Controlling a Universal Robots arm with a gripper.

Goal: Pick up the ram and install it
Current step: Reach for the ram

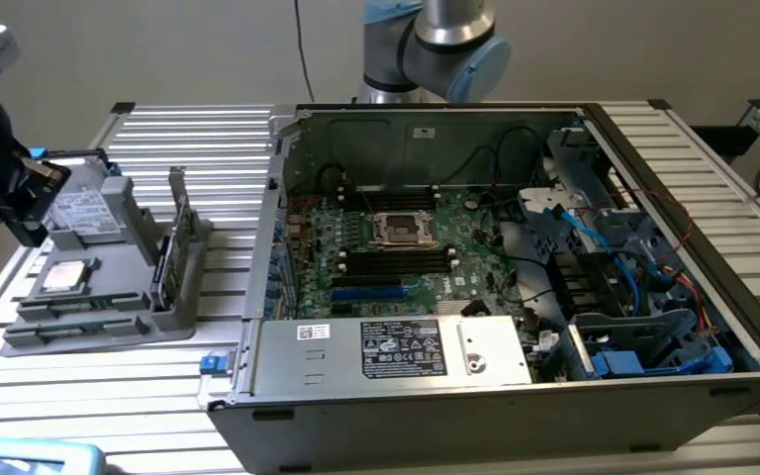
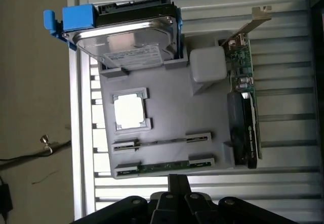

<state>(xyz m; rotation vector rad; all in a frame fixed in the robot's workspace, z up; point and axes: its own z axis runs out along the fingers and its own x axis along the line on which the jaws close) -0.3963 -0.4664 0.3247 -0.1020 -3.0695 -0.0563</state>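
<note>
The ram [image 2: 163, 167] is a thin green stick lying in the grey holder tray [image 2: 177, 118], in the groove at the tray edge closest to my gripper [image 2: 178, 181]. My gripper hovers just off that edge, shut, with nothing between its fingers. In the exterior view my gripper [image 1: 24, 230] hangs over the far left end of the tray [image 1: 103, 332], and the ram [image 1: 74, 326] sits in the tray's front groove. The open computer case [image 1: 353, 396] lies to the exterior view's right, with the motherboard's long black slots [image 1: 394, 263] near the processor socket [image 1: 403, 230].
The tray also holds a hard drive in a blue bracket [image 2: 129, 44], a processor chip [image 2: 130, 109], a white block [image 2: 207, 64] and an upright green card with a metal edge [image 2: 244, 87]. Cables and drive cages [image 1: 631, 297] crowd the case's right side. The slatted metal table [image 1: 76, 416] surrounds everything.
</note>
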